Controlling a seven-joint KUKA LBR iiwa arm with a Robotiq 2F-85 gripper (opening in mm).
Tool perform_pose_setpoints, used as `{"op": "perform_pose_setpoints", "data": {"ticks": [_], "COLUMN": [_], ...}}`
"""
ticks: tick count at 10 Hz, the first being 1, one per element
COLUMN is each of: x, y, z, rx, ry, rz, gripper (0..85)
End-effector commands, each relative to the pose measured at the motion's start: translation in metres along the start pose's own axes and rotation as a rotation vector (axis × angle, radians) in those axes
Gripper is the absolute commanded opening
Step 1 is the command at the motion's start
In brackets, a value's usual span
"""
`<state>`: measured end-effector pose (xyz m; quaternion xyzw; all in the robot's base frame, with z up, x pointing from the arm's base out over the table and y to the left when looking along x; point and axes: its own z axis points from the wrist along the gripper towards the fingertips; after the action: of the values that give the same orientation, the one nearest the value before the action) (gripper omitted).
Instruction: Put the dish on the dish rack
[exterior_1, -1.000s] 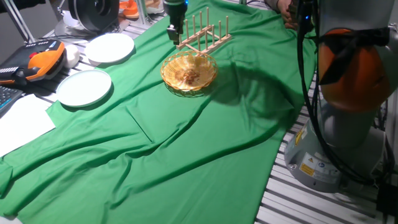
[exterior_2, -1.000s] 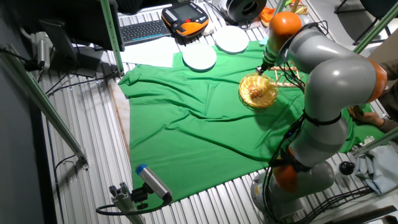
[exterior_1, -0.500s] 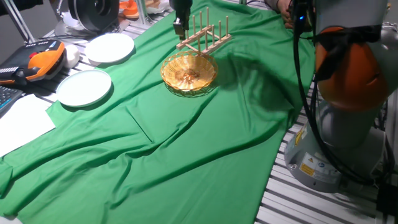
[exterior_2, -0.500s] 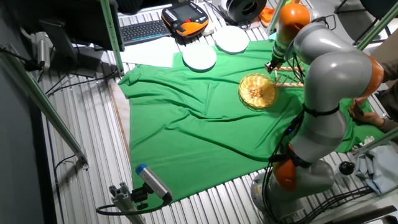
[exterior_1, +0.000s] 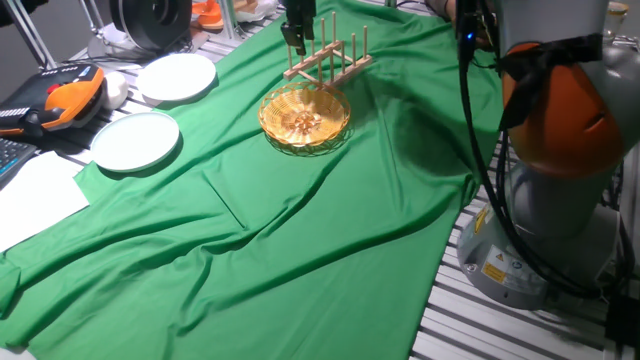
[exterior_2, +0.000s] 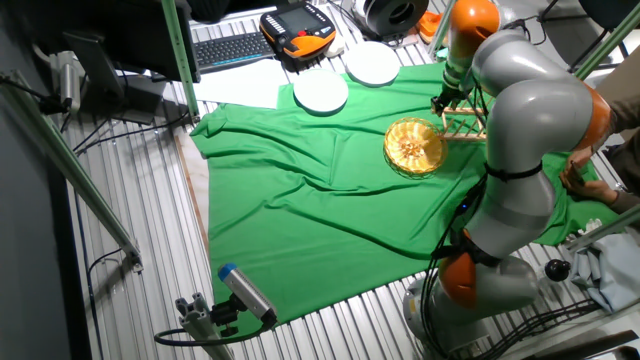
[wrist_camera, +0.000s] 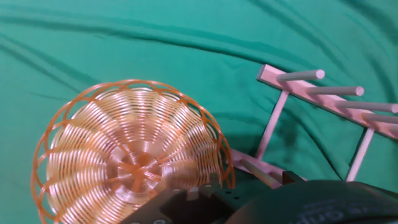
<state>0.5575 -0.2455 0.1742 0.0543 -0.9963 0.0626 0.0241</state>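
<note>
Since a second earlier, we saw the claw (exterior_1: 297, 36) drift from the left end of the dish rack (exterior_1: 328, 58) back over the rack's far side, while the dish (exterior_1: 304, 118) hadn't budged at all.

So the dish was sitting flat on the green cloth (exterior_1: 300, 220) covering the desk, right at the near edge of the dish rack. From the hand view its rim (wrist_camera: 214, 134) looked like it was touching or slightly overlapping the rack's base rail (wrist_camera: 252, 167), though honestly that angle made it hard to be sure. Nothing was in the rack; its pegs (wrist_camera: 301, 76) stood bare.

The claw hovered above the rack's left end, clear of the dish. We couldn't tell whether its fingers were spread or pressed together, as it was just a dark blob in one fixed view, tiny in the other fixed view (exterior_2: 441, 100), and the hand view only caught the dark housing along the bottom edge. It didn't seem to be pinching anything.

Off to the left, two white plates (exterior_1: 135, 140) lay half on the cloth's edge, one behind the other (exterior_1: 177, 77). An orange and black pendant (exterior_1: 62, 98) sat just beyond them, next to a sheet of white paper (exterior_1: 35, 198).
</note>
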Motion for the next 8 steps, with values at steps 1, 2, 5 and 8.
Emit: {"op": "perform_pose_setpoints", "data": {"ticks": [1, 2, 5, 8], "x": [0.0, 0.0, 0.0, -0.01], "y": [0.0, 0.0, 0.0, 0.0], "z": [0.0, 0.0, 0.001, 0.023], "rx": [0.002, -0.015, -0.063, -0.08], "ry": [-0.005, -0.007, -0.009, -0.031], "rz": [-0.002, -0.014, -0.063, -0.082], "gripper": [51.0, 51.0, 51.0, 51.0]}}
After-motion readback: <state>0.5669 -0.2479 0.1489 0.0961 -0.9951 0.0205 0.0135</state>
